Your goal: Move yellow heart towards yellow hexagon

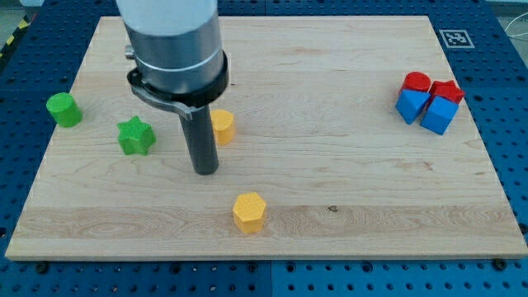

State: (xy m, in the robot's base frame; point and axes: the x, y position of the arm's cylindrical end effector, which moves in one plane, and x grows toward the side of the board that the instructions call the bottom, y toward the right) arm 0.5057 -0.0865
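Note:
The yellow heart (pixel 223 126) lies on the wooden board left of centre, partly hidden behind my rod. The yellow hexagon (pixel 248 212) lies below it and a little to the view's right, near the board's bottom edge. My tip (pixel 205 171) rests on the board just below and to the left of the heart, close to it, and up and to the left of the hexagon. I cannot tell whether the rod touches the heart.
A green star (pixel 136 136) and a green cylinder (pixel 63 109) lie at the view's left. At the right sit a red cylinder (pixel 417 82), a red block (pixel 447 90) and two blue blocks (pixel 412 104) (pixel 438 115), bunched together. The board (pixel 330 190) ends in a blue perforated table.

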